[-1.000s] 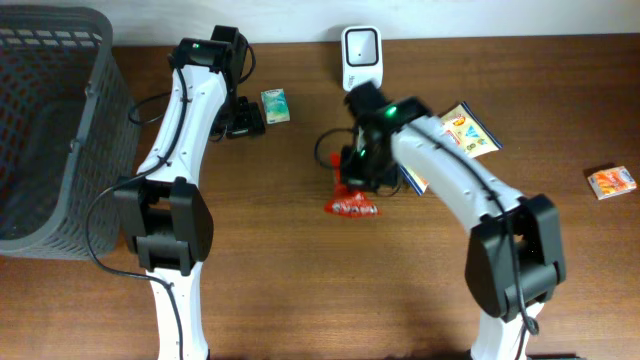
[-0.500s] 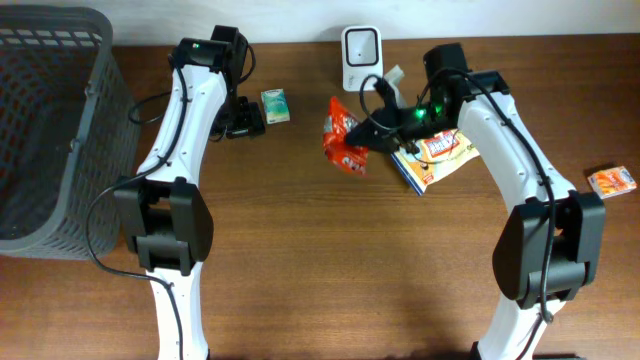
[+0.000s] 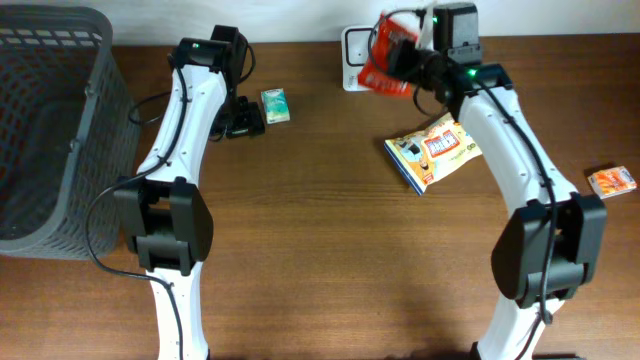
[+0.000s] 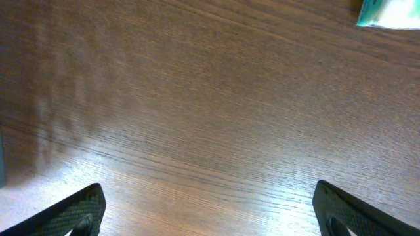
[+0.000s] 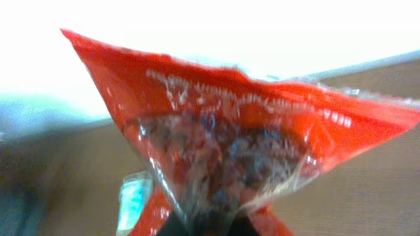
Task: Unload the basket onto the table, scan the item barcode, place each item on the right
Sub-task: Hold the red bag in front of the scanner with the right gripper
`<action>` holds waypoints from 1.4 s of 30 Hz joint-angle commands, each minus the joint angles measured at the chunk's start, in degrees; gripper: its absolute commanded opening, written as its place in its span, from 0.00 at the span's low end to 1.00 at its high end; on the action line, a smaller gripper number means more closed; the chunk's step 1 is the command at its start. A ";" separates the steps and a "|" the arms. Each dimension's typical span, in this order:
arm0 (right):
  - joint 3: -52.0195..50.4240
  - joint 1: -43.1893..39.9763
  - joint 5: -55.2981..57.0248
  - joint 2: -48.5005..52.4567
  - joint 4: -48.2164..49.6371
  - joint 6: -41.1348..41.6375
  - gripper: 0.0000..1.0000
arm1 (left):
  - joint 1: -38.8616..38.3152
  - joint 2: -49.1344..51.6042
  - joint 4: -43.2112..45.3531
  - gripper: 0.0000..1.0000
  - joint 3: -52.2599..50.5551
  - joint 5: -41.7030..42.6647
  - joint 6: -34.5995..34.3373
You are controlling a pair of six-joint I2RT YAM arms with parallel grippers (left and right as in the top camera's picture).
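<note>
Wide brown table (image 3: 320, 260) fills the overhead view, wood grain running across it. Over on the far left sits the big grey mesh basket (image 3: 95, 120), standing upright at the table's edge.

Now the arms. The left arm (image 3: 185, 110) reaches up along the left side, and the left gripper (image 3: 243, 118) hangs low over bare wood near the back edge. Its wrist camera shows it plainly: left gripper (image 4: 210, 216) with fingers spread wide, one black tip in each bottom corner, nothing between them.

The right arm (image 3: 510, 140) arcs up the right side to the back of the table, and there's the action: the right gripper (image 3: 415, 62) is clamped tight on the red snack packet (image 3: 385, 62), lifted off the table and held right in front of the white scanner (image 3: 350, 62), covering only its right part from above. From the right wrist, the packet (image 5: 230, 144) fills the frame, blurred, dark contents showing through a clear window, pinched from below by the gripper (image 5: 203, 226).

Below that, a yellow snack bag (image 3: 435, 150) lies flat on the wood beneath the right arm.

Smaller still: a green box (image 3: 275, 105) just beside the left gripper, its corner showing at the top right of the left wrist view (image 4: 390, 13). And an orange packet (image 3: 612, 181) sits alone near the right edge.
</note>
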 commanded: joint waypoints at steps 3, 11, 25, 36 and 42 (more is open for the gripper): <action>1.51 6.69 13.97 5.77 13.68 -8.46 0.04 | 0.15 -0.42 0.09 0.99 -0.17 0.39 -0.50; 1.51 7.76 17.07 13.94 22.23 -8.46 0.04 | 0.15 -0.42 0.09 0.99 -0.17 0.37 -0.50; 1.77 6.99 20.17 7.91 18.12 -11.65 0.04 | 0.15 -0.42 0.09 0.99 -0.17 0.37 -0.50; 1.84 -8.85 21.70 -10.43 -7.72 -6.05 0.04 | 0.15 -0.42 0.09 0.99 -0.17 0.37 -0.50; 1.46 -25.27 21.64 -11.19 -28.46 4.98 0.04 | 0.15 -0.42 0.09 0.99 -0.17 0.39 -0.50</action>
